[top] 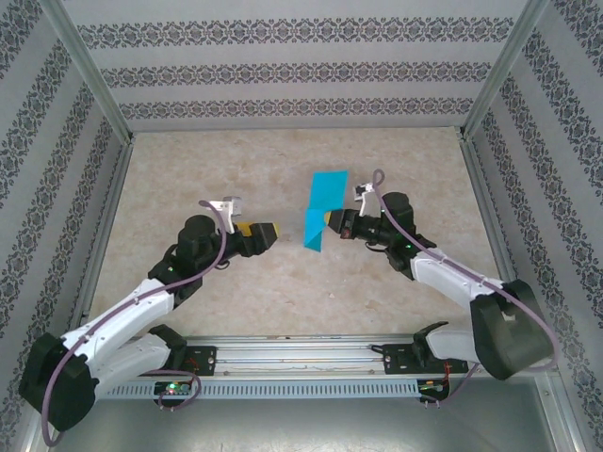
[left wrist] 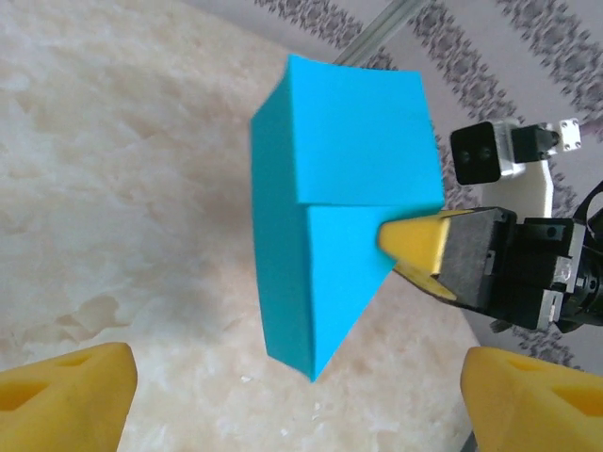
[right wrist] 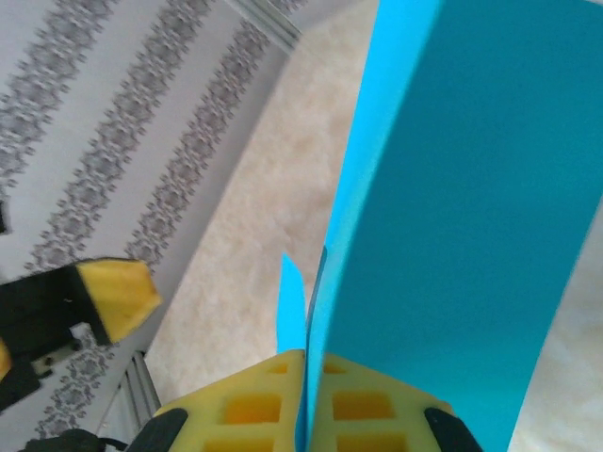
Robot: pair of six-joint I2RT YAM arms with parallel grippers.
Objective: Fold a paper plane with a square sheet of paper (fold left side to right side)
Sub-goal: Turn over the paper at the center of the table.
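My right gripper point(top: 329, 222) is clamped on the teal-blue sheet of paper point(top: 323, 201), taking it from its right side. In the right wrist view my yellow fingers point(right wrist: 377, 414) meet with the sheet pinched between them. The sheet stands on edge above the middle of the table point(top: 188, 179), with a fold line across it and one corner pointing down. My left gripper point(top: 267, 231) sits just left of the sheet, not touching it, jaws spread wide and holding nothing.
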